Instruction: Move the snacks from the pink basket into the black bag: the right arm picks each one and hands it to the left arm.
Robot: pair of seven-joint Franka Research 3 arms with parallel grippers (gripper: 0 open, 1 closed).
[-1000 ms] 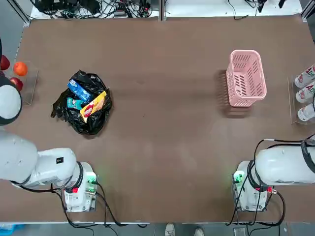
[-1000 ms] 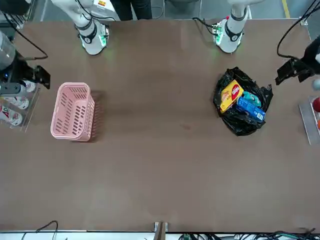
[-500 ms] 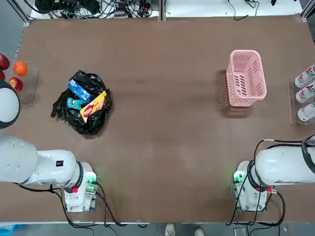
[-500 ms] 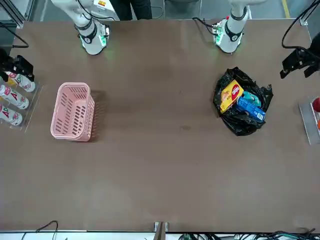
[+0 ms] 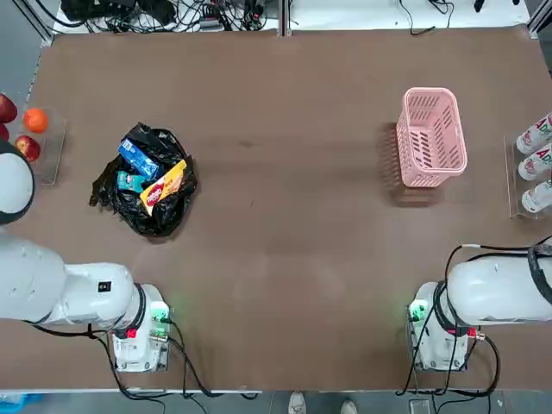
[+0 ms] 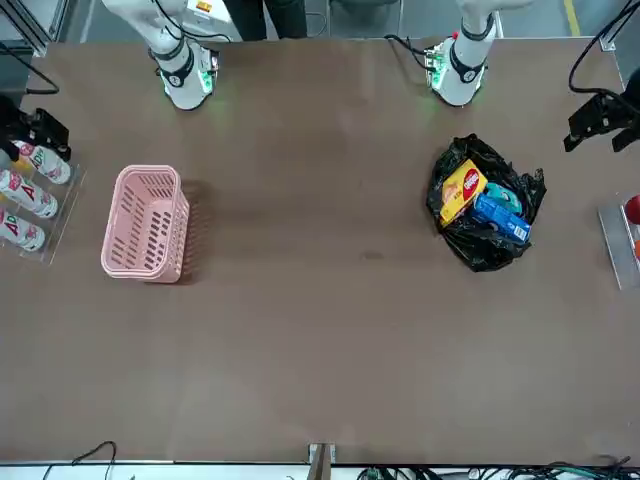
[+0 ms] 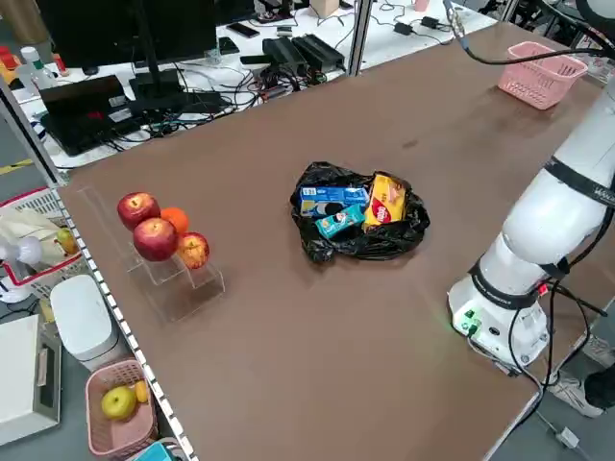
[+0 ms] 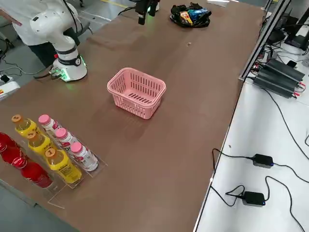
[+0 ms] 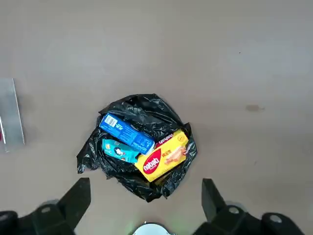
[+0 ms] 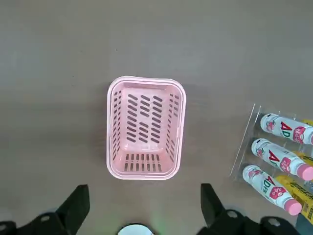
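My left gripper (image 9: 142, 205) and right gripper (image 10: 142, 205) hang high, jaws apart and holding nothing; pink basket (image 5: 431, 138) bare at three o'clock, snacks (image 5: 151, 177) on black bag (image 5: 151, 216) at nine o'clock.

We see a robotics lab: a brown table (image 7: 288, 317), at its 12 o'clock edge cables (image 5: 172, 13), monitors (image 7: 125, 29), power adapters (image 8: 263, 159).

Snacks (image 5: 151, 175) in bag (image 5: 147, 211), table's left; basket (image 5: 429, 138) well apart, right; bottles (image 5: 536, 159) beside basket.
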